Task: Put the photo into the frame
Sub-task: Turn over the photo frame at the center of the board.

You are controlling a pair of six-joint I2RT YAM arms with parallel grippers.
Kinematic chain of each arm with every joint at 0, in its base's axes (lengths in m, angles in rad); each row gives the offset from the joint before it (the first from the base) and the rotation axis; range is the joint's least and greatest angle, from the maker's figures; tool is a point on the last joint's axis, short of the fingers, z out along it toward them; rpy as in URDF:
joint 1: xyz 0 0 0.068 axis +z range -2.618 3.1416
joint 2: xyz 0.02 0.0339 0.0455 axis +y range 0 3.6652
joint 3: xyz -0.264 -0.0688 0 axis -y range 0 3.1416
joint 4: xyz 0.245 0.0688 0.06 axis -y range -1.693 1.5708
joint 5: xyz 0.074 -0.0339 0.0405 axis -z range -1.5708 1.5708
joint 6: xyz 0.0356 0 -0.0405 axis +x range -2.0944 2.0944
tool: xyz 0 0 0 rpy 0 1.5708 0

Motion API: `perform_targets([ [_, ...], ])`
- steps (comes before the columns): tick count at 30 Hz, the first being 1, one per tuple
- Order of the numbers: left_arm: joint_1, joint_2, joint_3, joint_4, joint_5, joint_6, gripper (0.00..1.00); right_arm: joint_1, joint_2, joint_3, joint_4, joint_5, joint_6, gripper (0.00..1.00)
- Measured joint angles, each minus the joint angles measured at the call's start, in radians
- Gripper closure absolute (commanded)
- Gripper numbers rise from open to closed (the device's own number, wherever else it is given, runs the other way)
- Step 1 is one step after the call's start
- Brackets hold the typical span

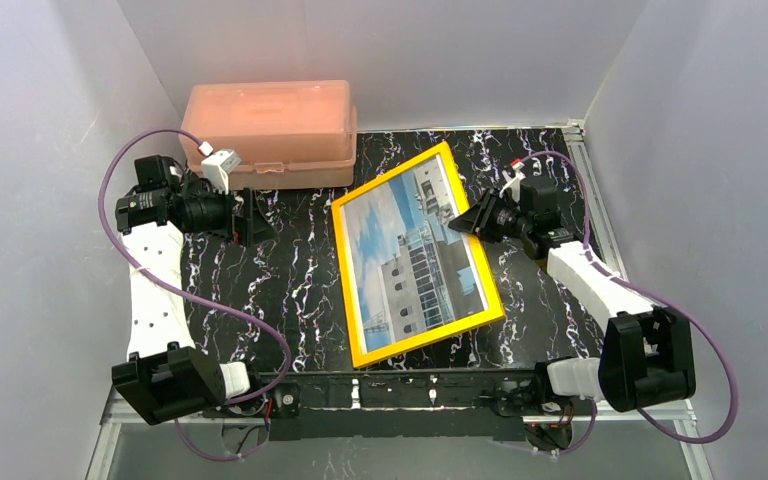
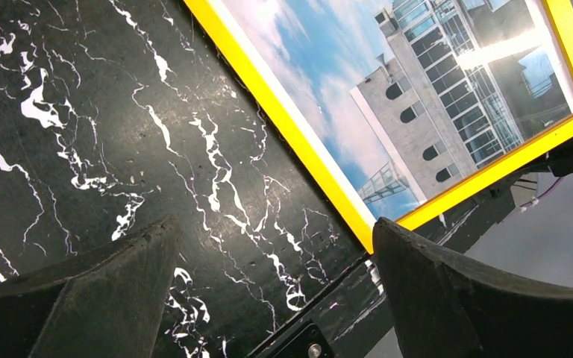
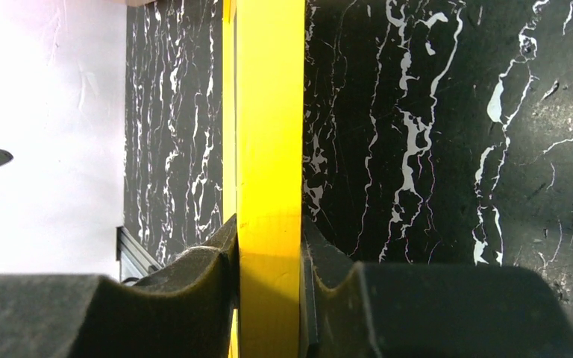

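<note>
The yellow frame (image 1: 430, 338) lies askew in the middle of the black marble table, and the photo (image 1: 415, 255) of blue sky and a white building shows inside it. My right gripper (image 1: 468, 222) is shut on the frame's right bar. In the right wrist view the yellow bar (image 3: 268, 112) sits clamped between both pads of my right gripper (image 3: 268, 246). My left gripper (image 1: 250, 222) hangs open over bare table left of the frame, holding nothing. The left wrist view shows my left gripper (image 2: 276, 227) wide open, with the frame (image 2: 296, 142) and photo (image 2: 388, 97) beyond it.
A pink plastic box (image 1: 270, 130) stands at the back left, just behind my left gripper. Grey walls close in the left, back and right sides. A metal rail (image 1: 430, 385) runs along the table's near edge between the arm bases.
</note>
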Motion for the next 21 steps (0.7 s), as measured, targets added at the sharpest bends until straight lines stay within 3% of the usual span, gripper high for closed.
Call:
perform_targets([
  [8,0.000,0.000,-0.021,-0.037,-0.037,0.055,0.02,-0.032,0.081,-0.077,0.203,-0.075,0.089,0.79],
  [21,0.000,0.056,-0.095,-0.033,-0.158,0.048,0.01,-0.034,0.134,-0.215,0.460,-0.072,0.182,0.76],
])
